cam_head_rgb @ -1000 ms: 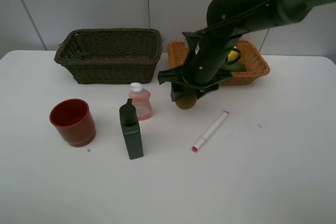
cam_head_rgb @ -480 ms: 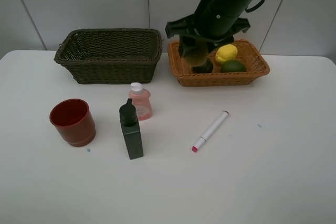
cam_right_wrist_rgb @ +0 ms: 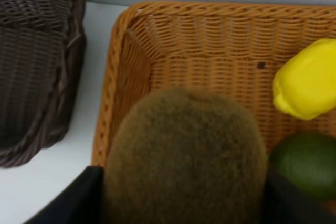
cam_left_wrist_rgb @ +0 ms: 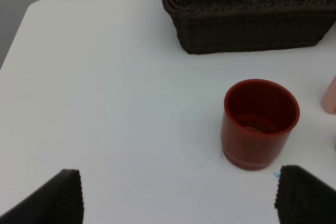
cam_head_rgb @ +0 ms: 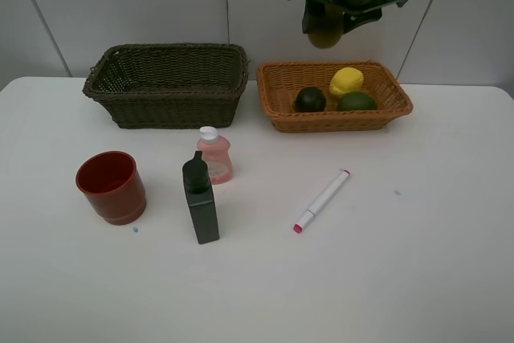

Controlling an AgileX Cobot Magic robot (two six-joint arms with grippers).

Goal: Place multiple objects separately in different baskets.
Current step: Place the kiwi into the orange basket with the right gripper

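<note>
My right gripper (cam_head_rgb: pixel 325 28) is shut on the brown kiwi (cam_head_rgb: pixel 324 36) and holds it high above the orange-tan basket (cam_head_rgb: pixel 277 115). In the right wrist view the kiwi (cam_right_wrist_rgb: pixel 186 156) fills the middle over the basket (cam_right_wrist_rgb: pixel 113 77). The basket holds the lemon (cam_head_rgb: pixel 346 82), the lime (cam_head_rgb: pixel 357 102) and the blackish fruit (cam_head_rgb: pixel 310 100). The dark basket (cam_head_rgb: pixel 169 82) looks empty. The red cup (cam_head_rgb: pixel 111 185), pink bottle (cam_head_rgb: pixel 214 156), dark green bottle (cam_head_rgb: pixel 200 200) and marker (cam_head_rgb: pixel 322 200) are on the table. My left gripper (cam_left_wrist_rgb: pixel 178 203) is open, near the red cup (cam_left_wrist_rgb: pixel 260 121).
The white table (cam_head_rgb: pixel 418 263) has a wall close behind both baskets. In the left wrist view the dark basket (cam_left_wrist_rgb: pixel 247 14) stands beyond the cup. The right wrist view shows the lemon (cam_right_wrist_rgb: pixel 307 85), the lime (cam_right_wrist_rgb: pixel 307 163) and the dark basket's side (cam_right_wrist_rgb: pixel 37 61).
My right gripper has lifted the kiwi from the table beside the pink bottle and carried it up and back, to above the orange-tan basket. Nothing else moved.
</note>
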